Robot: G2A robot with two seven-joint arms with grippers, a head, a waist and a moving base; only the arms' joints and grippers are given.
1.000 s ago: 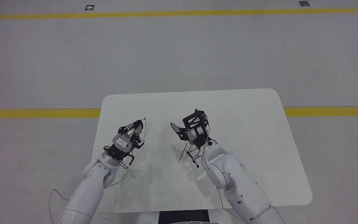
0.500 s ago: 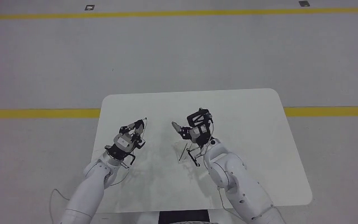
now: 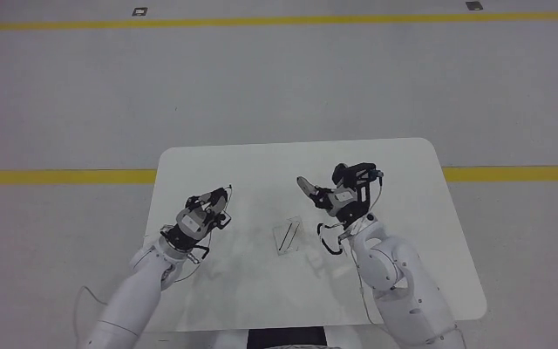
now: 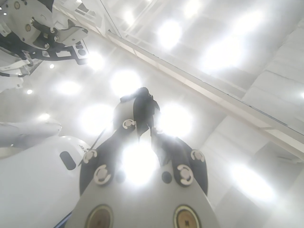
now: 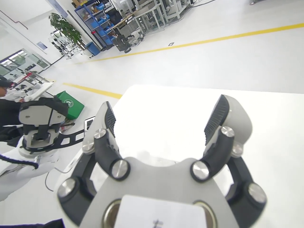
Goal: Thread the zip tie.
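Note:
My left gripper (image 3: 212, 202) sits over the table's left part, tilted upward and shut on a thin black zip tie (image 3: 224, 189) whose tip sticks out past the fingers. In the left wrist view the shut fingers (image 4: 142, 112) stand against the ceiling lights, so the tie is hard to make out. My right gripper (image 3: 324, 188) hovers above the table's middle right, open with nothing between its ribbed pads (image 5: 110, 119). The right wrist view also has the left gripper (image 5: 39, 122) off to the side.
A small clear bag (image 3: 288, 234) with thin ties inside lies flat on the white table (image 3: 401, 166) between the two arms. A yellow floor line (image 3: 70, 176) runs behind the table. Shelves and workbenches (image 5: 152, 3) stand far off.
My right gripper has risen a little from over the clear bag's edge and swung to the right, still open. The bag now lies uncovered. My left gripper has barely shifted.

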